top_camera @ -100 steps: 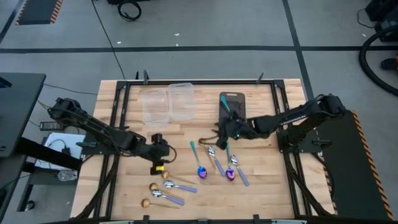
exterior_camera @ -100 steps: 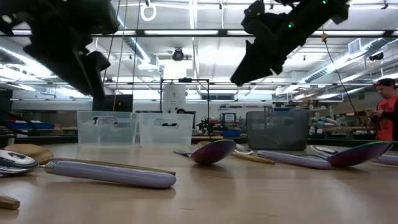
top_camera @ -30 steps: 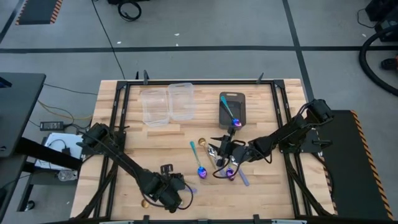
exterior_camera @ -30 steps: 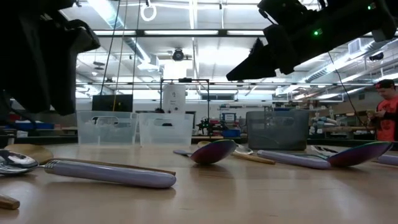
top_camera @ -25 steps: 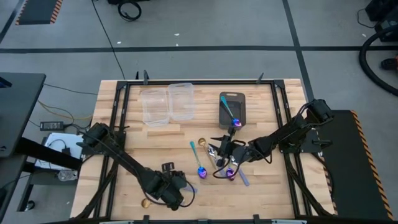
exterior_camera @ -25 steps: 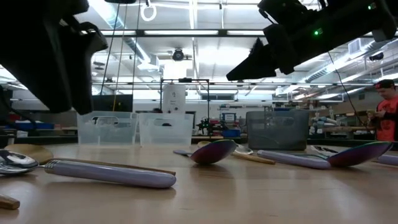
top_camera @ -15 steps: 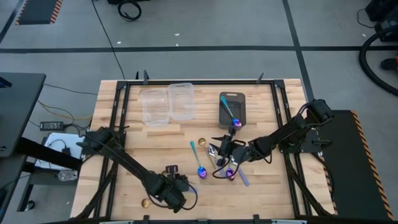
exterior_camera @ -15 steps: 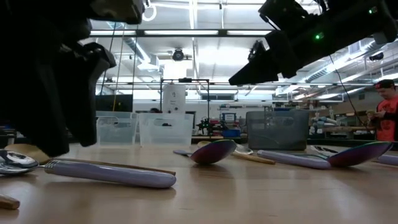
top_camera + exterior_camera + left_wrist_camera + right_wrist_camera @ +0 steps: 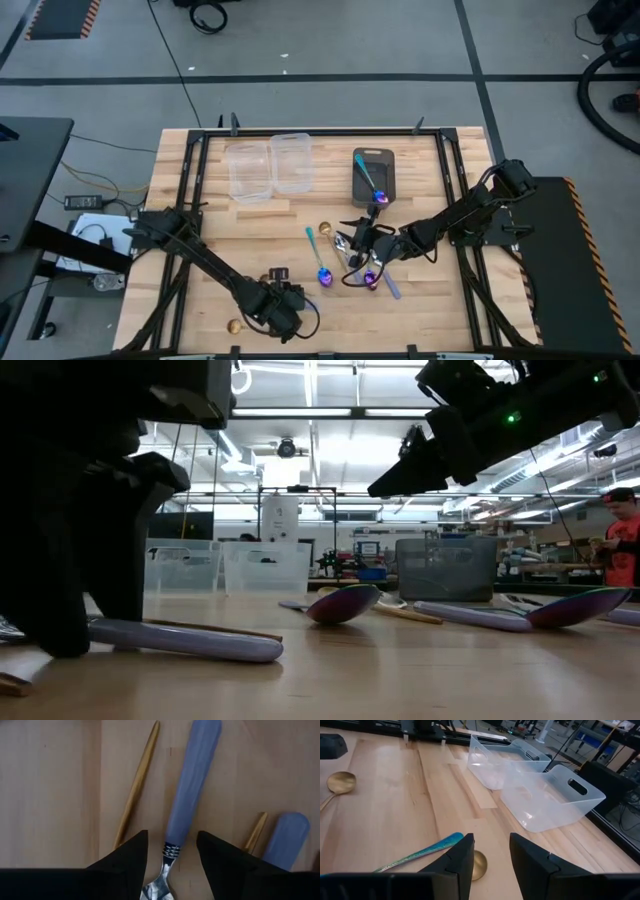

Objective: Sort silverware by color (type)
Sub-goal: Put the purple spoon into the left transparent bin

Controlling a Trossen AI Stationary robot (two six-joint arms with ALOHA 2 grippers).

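My left gripper (image 9: 283,302) is low near the table's near edge, open, one finger on either side of a silver spoon's neck (image 9: 170,851). That spoon's lavender handle (image 9: 192,775) lies flat on the wood, also in the low view (image 9: 190,640). Gold handles (image 9: 137,785) and a second lavender handle (image 9: 285,840) lie beside it. My right gripper (image 9: 358,246) hovers open above the middle spoons: a blue-purple one with a teal handle (image 9: 318,256), a purple bowl (image 9: 370,279) and a gold one (image 9: 325,230). Another blue-purple spoon (image 9: 372,185) lies in the dark bin.
Two clear plastic bins (image 9: 248,170) (image 9: 291,160) stand at the far side, with the dark grey bin (image 9: 358,160) to their right. A gold spoon bowl (image 9: 233,325) lies at the near edge, left of my left gripper. A person (image 9: 622,540) stands in the room behind.
My left gripper has moved a little toward the table's right and come down over the lavender-handled spoon, until its fingers stand at table height on either side of it. The spoons have not moved.
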